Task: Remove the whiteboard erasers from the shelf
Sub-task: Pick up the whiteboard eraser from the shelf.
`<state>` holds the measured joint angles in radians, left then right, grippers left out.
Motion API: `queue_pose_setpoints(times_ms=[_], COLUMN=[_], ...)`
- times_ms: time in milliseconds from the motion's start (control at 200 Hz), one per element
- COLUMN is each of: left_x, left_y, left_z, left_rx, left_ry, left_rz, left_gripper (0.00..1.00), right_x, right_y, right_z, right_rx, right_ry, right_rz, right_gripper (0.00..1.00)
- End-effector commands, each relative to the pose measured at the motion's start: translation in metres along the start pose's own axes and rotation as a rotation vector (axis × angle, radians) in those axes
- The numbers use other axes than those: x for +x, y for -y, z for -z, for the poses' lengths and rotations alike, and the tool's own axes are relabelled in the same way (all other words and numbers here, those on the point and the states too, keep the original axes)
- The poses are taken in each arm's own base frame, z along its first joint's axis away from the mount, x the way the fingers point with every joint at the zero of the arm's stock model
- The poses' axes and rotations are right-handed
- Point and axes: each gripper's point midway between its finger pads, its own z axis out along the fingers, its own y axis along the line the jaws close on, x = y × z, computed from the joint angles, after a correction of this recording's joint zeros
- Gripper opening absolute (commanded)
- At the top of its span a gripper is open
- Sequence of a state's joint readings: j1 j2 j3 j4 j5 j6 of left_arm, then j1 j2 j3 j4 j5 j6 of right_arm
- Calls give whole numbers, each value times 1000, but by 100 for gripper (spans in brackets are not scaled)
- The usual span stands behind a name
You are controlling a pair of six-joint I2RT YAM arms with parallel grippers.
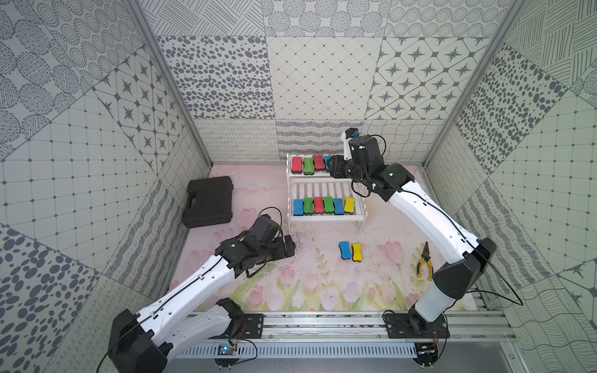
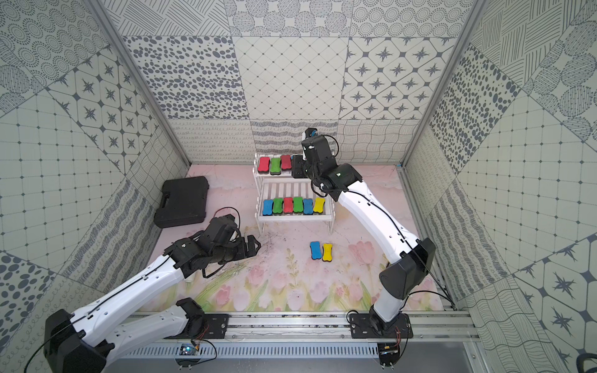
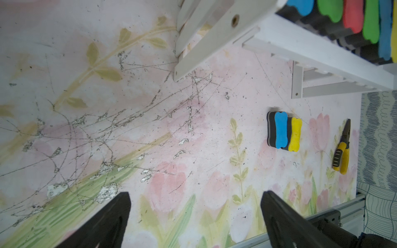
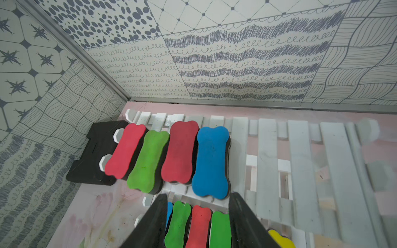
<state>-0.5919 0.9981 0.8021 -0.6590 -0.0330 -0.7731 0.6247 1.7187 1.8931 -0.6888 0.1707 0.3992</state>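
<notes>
Since the blue eraser (image 4: 211,161) looks light and squashy, pinch at its waist; it lies on the upper tier of the shelf (image 4: 268,150), right claw (image 4: 198,193) open at its near end, left claw (image 3: 195,192) open, empty

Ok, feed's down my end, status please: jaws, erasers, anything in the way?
Left jaws open, empty. Right jaws open, lined up on top-tier blue eraser. Ten erasers on shelf, a pair on mat. Nothing blocking.

Probably a lab's robot test cell. Grey-patterned wall panels (image 1: 323,80) box in a scuffed floral tabletop (image 1: 307,284); white-and-black robot arms (image 1: 426,219) bolt onto an aluminium rail (image 1: 323,324).
</notes>
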Motion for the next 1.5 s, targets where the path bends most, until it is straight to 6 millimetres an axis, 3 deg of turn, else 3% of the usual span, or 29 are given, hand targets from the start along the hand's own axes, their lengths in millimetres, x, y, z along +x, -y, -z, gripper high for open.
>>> queue_pose_setpoints(times_ms=[0,315,625,825,1060,1316,1496], left_x=[1,-2,-2,-2,-1,-6,-7], left_y=[-3,-1,-3,-4,-5,1,2], left_z=[7,9,9,7,6,7,5], left_rx=[-15,-11,-23,-33,-35,-25,-24], left_ry=[-8,-2,1,0,-4,-2,-1], left_rz=[-24,-31,-30,-31,-30,-30,-29], left_gripper=[100,99,100,100,100,100,100], right_x=[-16,-15,12,20,13,-11,-6], right_y=[5,16,30,42,56,38,32], right_z=[-3,-33,-52,-46,-30,-16,-22], right_rx=[22,42,82,112,124,69,68], right_ry=[28,-13,-88,-102,-77,-27,-40], right_rz=[23,5,9,12,7,40,51], right_gripper=[50,49,47,47,47,54,59])
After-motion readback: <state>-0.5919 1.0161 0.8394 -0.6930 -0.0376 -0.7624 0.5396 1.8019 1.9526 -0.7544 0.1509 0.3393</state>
